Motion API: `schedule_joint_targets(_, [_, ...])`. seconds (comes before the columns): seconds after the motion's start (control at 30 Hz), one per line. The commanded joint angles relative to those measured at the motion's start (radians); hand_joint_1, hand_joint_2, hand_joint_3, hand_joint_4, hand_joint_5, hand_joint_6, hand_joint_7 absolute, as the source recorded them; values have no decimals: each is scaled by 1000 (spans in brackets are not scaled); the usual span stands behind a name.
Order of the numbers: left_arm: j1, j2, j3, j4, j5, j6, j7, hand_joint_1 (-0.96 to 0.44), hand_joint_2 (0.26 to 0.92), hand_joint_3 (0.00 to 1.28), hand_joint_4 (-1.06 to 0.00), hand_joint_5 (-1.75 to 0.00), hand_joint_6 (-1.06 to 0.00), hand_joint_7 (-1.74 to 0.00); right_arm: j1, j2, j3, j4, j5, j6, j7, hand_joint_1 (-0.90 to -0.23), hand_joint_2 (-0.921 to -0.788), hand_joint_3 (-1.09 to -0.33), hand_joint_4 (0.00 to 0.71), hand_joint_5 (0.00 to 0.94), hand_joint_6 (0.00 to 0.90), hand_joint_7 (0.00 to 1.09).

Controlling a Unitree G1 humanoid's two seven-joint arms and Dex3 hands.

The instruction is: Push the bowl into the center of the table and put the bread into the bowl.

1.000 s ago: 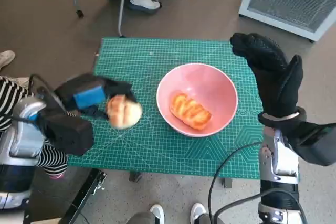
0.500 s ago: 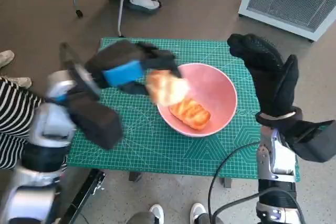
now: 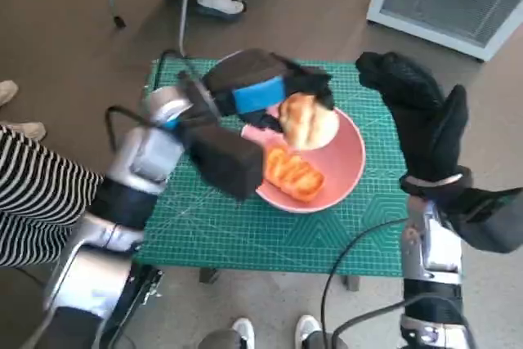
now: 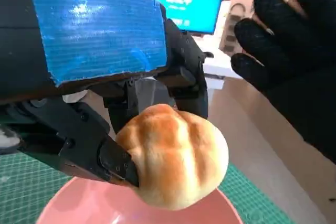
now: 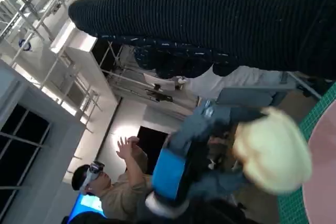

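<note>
The table (image 3: pixel 245 243) carries the pink bowl (image 3: pixel 343 173), which lies below my left hand (image 3: pixel 270 91). This hand grips a round bread roll (image 3: pixel 308 120) above the far rim. If I release here, the roll may hit the rim and fall outside, or perhaps bounce off the braided bread (image 3: pixel 296 173) inside. My right hand (image 3: pixel 421 116) is raised beside, fingers spread, holding nothing.

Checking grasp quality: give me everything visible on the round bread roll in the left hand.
The round bread roll is pale golden with browner scored lobes on top, soft-looking and whole. The left hand holds it between black fingers, lifted over the far side of the pink bowl, not touching it. Its underside is hidden.
</note>
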Motion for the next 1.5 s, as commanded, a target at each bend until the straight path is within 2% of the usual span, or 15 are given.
schedule_joint_targets(0.03, [-57, -45, -49, 141, 63, -27, 78, 1, 914, 38, -774, -1069, -634, -1165, 20, -10, -6, 4, -9, 8, 2, -734, -921, -679, 173, 7, 23, 591])
schedule_joint_targets(0.13, [-75, -72, -99, 231, 119, -4, 111, 0, 918, 103, -691, -1176, -552, -1226, 23, -12, -9, -1, -12, 5, -1, -731, -921, -678, 172, 5, 18, 586])
schedule_joint_targets(0.2, [-82, -77, -118, 262, 137, 9, 109, -1, 920, 210, -545, -1293, -448, -1364, 24, -12, -10, -4, -12, 5, -3, -729, -921, -678, 172, 5, 18, 585])
schedule_joint_targets(0.23, [-85, -79, -124, 274, 141, 13, 107, -70, 920, 230, -492, -1179, -439, -1393, 24, -11, -11, -6, -13, 5, -3, -729, -921, -677, 172, 5, 18, 584])
schedule_joint_targets(0.27, [-86, -82, -128, 285, 143, 20, 98, -170, 920, 260, -459, -924, -427, -1436, 25, -11, -11, -7, -13, 4, -4, -728, -921, -677, 172, 5, 19, 584])
schedule_joint_targets(0.3, [-87, -84, -132, 293, 144, 24, 92, -202, 904, 232, -428, -687, -370, -1168, 26, -11, -11, -9, -13, 4, -4, -727, -921, -677, 172, 5, 19, 584])
schedule_joint_targets(0.4, [-83, -81, -124, 303, 126, 31, 59, -257, 915, 140, -411, -282, -351, -685, 26, -10, -13, -14, -11, 7, -6, -727, -921, -677, 172, 5, 20, 583])
schedule_joint_targets(0.53, [-60, -77, -73, 304, 54, 14, 12, -316, 920, 103, -346, -82, -297, -457, 26, -8, -13, -23, -10, 14, -11, -726, -921, -677, 172, 4, 21, 581])
schedule_joint_targets(0.8, [14, -102, 124, 329, -228, -85, -72, -465, 921, 103, -300, -12, -218, -346, 20, -7, -15, -27, -1, 24, -10, -728, -921, -678, 172, 4, 19, 578])
schedule_joint_targets(1.1, [19, -103, 145, 332, -267, -102, -100, -508, 921, 110, -295, -5, -206, -318, 20, -6, -17, -30, 0, 28, -10, -728, -921, -678, 172, 3, 19, 578])
schedule_joint_targets(1.13, [67, -124, 222, 281, -383, -129, -118, -508, 921, 110, -295, -5, -207, -317, 20, -1, -15, -53, 7, 39, -15, -728, -921, -678, 172, 3, 19, 578])
schedule_joint_targets(1.23, [162, -171, 366, 173, -601, -187, -148, -596, 921, 258, -281, -2, -188, -290, 15, 9, -9, -93, 16, 56, -26, -705, -921, -717, 166, 1, 10, 576])
schedule_joint_targets(1.37, [224, -201, 402, 63, -690, -185, -152, -640, 921, 380, -276, -1, -171, -277, 6, 12, -8, -99, 7, 53, -35, -697, -921, -740, 157, 0, 5, 578])
schedule_joint_targets(1.43, [256, -214, 412, -6, -732, -162, -161, -651, 921, 427, -267, -1, -79, -429, 1, 12, -9, -97, -1, 49, -41, -698, -921, -747, 153, 0, 2, 579])
schedule_joint_targets(1.5, [286, -223, 415, -74, -764, -133, -165, -652, 921, 453, -257, -1, -40, -498, -3, 11, -9, -94, -10, 46, -49, -700, -921, -750, 151, 0, 1, 579])
